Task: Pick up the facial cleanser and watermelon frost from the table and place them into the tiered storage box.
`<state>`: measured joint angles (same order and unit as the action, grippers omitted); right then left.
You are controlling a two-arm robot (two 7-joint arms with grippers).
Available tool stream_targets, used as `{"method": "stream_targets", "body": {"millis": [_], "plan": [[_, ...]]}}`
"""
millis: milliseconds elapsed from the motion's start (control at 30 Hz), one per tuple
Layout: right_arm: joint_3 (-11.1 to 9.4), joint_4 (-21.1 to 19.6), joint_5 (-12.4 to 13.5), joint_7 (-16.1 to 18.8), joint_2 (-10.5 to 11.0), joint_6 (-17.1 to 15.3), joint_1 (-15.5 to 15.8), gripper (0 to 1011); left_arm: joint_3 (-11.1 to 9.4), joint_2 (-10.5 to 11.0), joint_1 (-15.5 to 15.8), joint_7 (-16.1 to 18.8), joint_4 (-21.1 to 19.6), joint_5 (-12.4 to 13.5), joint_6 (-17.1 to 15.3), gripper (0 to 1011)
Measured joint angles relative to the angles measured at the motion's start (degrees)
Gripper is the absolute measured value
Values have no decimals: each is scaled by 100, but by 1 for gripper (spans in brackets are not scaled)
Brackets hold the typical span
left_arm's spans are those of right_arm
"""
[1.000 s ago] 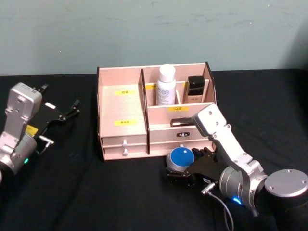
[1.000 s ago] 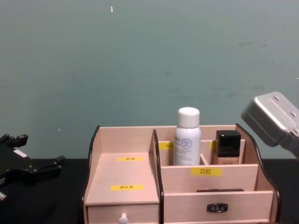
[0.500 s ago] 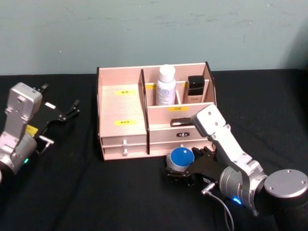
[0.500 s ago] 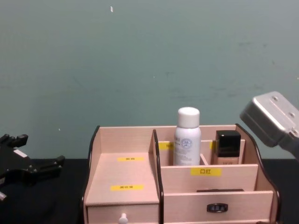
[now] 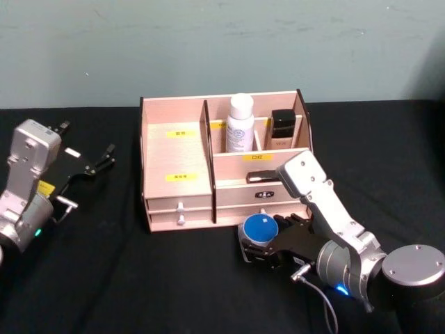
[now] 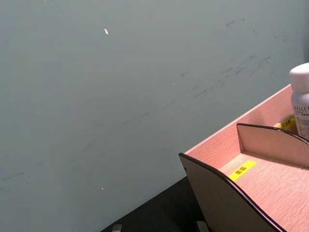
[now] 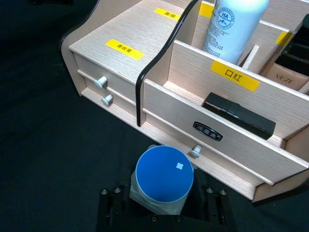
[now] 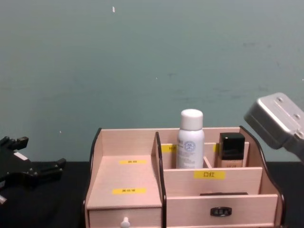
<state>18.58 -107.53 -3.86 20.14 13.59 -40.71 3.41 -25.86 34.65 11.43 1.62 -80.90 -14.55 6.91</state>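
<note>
Around: a black-capped bottle [image 5: 282, 129] stands in the box's [image 5: 176, 149] rear right compartment, one thin divider away from the white bottle [image 5: 240, 124]. A flat dark item [image 7: 240, 115] lies in the shallow tray in front of both.
In the way: the box's right-hand drawers and a small knob [image 7: 195, 151] sit just behind the jar [image 5: 260, 229].
White bottle: in the box's rear middle compartment, upright, long axis vertical, cap up, round label facing front.
Jar: in front of the box's right half, near the lower drawer, upright with its blue lid facing up. Whether its base touches the surface cannot be told.
Right hand [image 5: 261, 243]: low in front of the box, fingers closing on the jar's clear body from either side.
Left hand [image 5: 87, 139]: well to the left of the box, fingers spread, holding nothing.
Surface [image 5: 125, 278]: covered in black cloth.
Room: a plain teal wall [image 5: 222, 42] rises behind the box.
</note>
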Motion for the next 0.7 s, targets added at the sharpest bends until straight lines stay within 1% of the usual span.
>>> {"method": "stream_targets", "body": {"millis": [33,67,133,200,700], "plan": [[0,-1,2,-1,0,0,0,811,0,0,0,0,0,0,0,1001],[0,-1,2,-1,0,-1,0,795,0,0,0,0,0,0,0,1001],[0,-2,4,-2,0,-1,0,726,0,0,0,0,0,0,0,1001],[0,-3,5,-3,0,-2,0,706,0,0,0,0,0,0,0,1001],[0,-2,11,-4,0,-5,0,704,0,0,0,0,0,0,0,1001]]}}
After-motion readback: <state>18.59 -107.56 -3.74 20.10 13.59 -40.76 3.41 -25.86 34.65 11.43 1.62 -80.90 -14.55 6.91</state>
